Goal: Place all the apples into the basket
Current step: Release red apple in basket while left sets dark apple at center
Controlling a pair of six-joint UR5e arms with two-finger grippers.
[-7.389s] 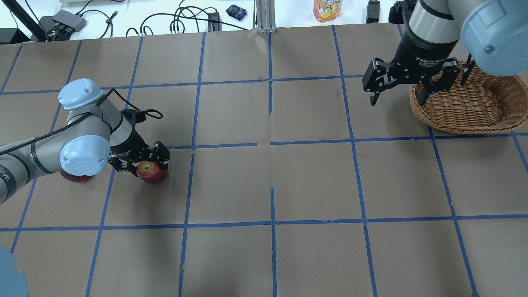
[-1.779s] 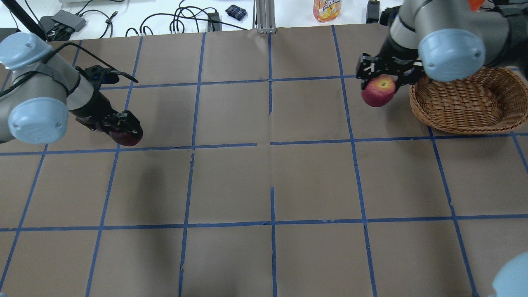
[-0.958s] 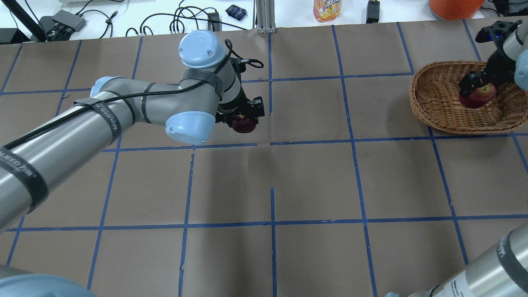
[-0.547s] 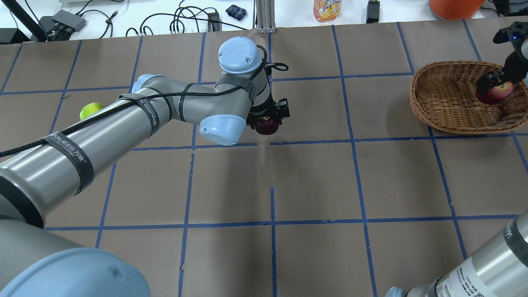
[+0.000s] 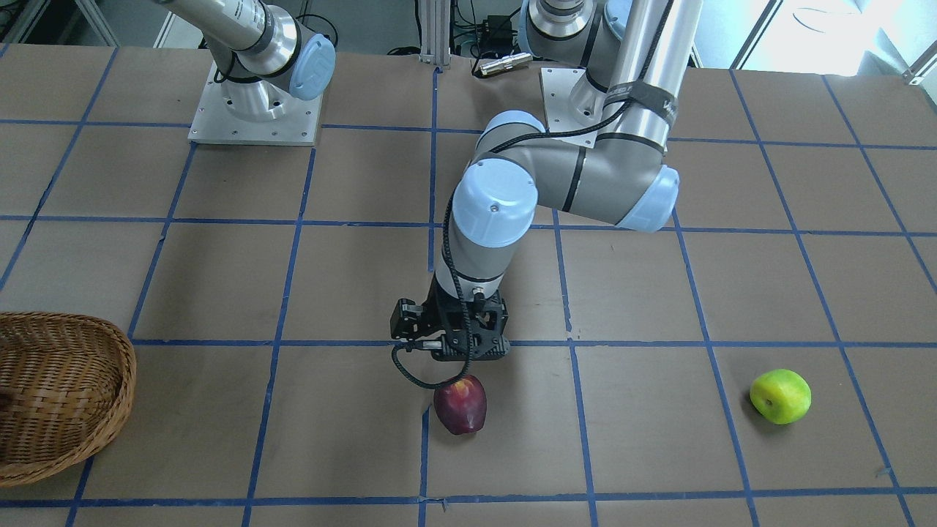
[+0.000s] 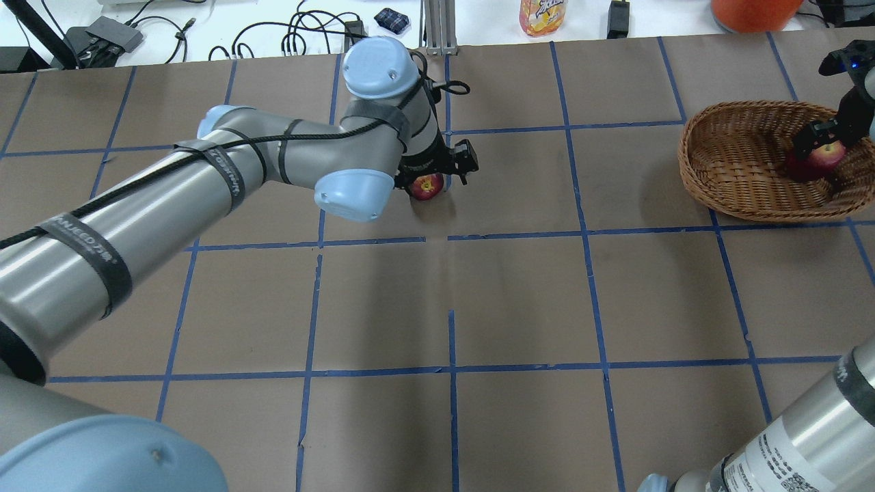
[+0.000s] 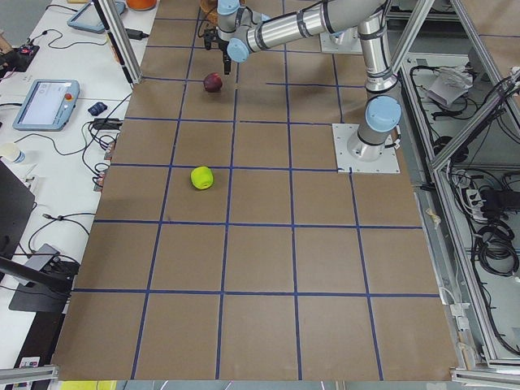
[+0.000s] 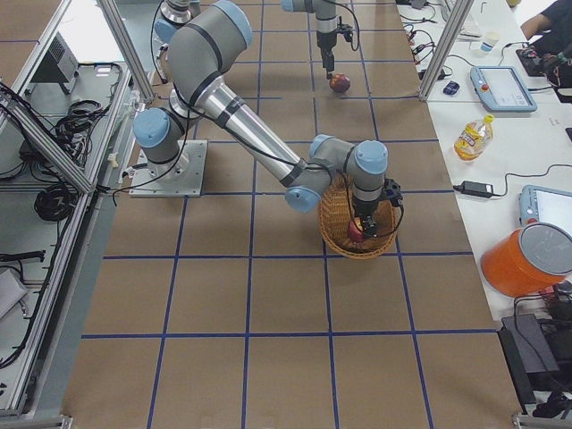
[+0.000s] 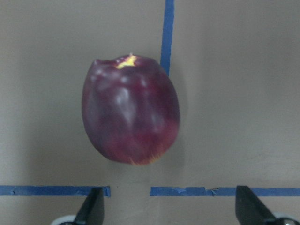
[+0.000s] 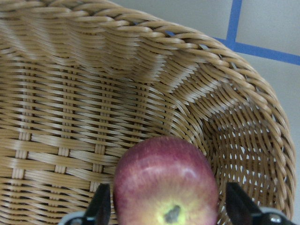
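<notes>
The dark maroon apple [image 5: 460, 404] [image 9: 131, 110] lies on the brown paper near the table's middle. My left gripper [image 5: 452, 357] [image 6: 435, 180] hangs right over it, open, with its fingertips [image 9: 93, 208] apart and clear of the fruit. The red apple [image 6: 824, 156] [image 10: 164, 187] is low inside the wicker basket [image 6: 687, 164] [image 10: 140, 70], with my right gripper [image 6: 817, 139] [image 10: 168, 208] opening around it. The green apple [image 5: 780, 396] [image 7: 201, 177] rests alone on the table on my left side, hidden by the arm in the overhead view.
Beyond the table's far edge are cables, a juice bottle [image 6: 543, 15] and an orange container [image 6: 752, 8]. A tablet [image 7: 45, 104] lies on the side bench. Blue tape lines grid the paper.
My left arm swung the maroon apple from the left to the table's middle and let it go onto the paper. My right arm carried the red apple over the rim and down into the basket.
</notes>
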